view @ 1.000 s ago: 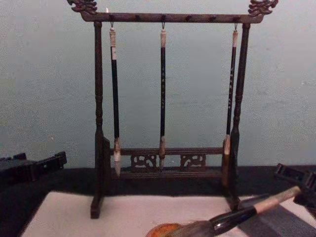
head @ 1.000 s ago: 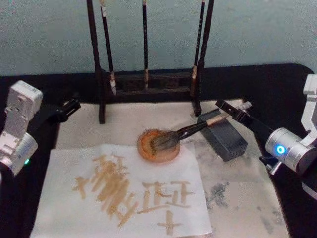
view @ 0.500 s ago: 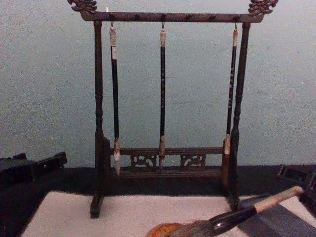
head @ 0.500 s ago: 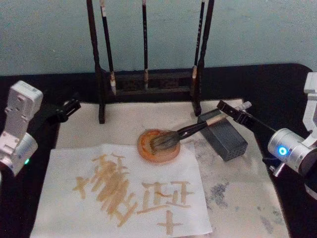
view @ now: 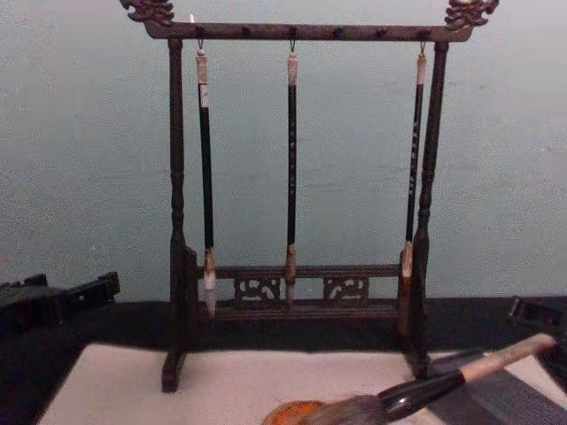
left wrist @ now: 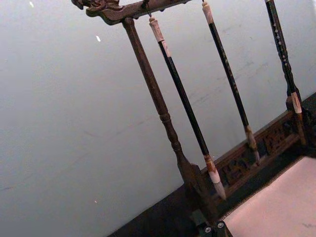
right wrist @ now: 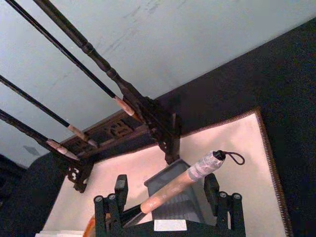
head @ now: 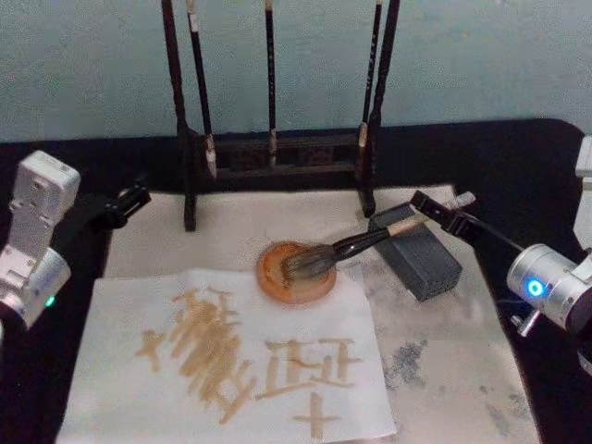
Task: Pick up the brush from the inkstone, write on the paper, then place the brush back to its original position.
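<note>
On the dark counter (head: 518, 148), the right gripper (head: 440, 211), fingers apart, should back straight off so the brush (head: 356, 244) rests undisturbed on the inkstone (head: 277, 285).

Brush rack (head: 277, 139) at rear; inkstone (head: 296, 272) before it, brush (head: 356, 246) head on it; paper (head: 231, 361) nearest.

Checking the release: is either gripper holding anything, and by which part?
Nothing is held. The right gripper stands open around the brush handle; the left gripper is parked apart.

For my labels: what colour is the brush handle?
Pale beige; the brush handle shows best in the right wrist view.
</note>
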### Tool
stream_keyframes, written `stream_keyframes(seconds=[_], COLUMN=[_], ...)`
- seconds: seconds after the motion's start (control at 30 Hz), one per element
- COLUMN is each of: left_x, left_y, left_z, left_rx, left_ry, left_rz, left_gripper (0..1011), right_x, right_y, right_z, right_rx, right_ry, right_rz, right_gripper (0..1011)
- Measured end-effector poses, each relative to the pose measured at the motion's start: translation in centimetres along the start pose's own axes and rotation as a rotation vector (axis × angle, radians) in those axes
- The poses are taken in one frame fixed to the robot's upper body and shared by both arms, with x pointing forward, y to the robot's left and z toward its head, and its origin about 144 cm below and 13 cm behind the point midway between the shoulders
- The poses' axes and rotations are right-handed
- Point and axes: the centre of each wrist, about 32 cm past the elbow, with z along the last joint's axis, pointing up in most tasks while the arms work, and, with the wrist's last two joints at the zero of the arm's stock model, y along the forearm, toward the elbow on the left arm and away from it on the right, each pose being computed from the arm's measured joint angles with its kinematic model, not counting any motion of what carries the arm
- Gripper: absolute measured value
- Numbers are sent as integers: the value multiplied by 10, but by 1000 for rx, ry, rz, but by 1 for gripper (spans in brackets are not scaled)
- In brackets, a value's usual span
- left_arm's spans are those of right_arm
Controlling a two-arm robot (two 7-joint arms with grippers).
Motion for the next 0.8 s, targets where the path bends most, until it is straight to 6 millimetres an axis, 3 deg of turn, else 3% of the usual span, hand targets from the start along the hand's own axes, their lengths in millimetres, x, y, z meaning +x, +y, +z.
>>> stream_keyframes(seconds=[0.8], left_x=[0], left_y=[0], left_z=[0], left_rx=[0], left_ry=[0], left_rz=[0], left_gripper=[1000], right_x=[6], right_y=[-10], right_z=[-3], right_rx=[4], right_ry=[-3], right_rz=[-39], right_gripper=[1002])
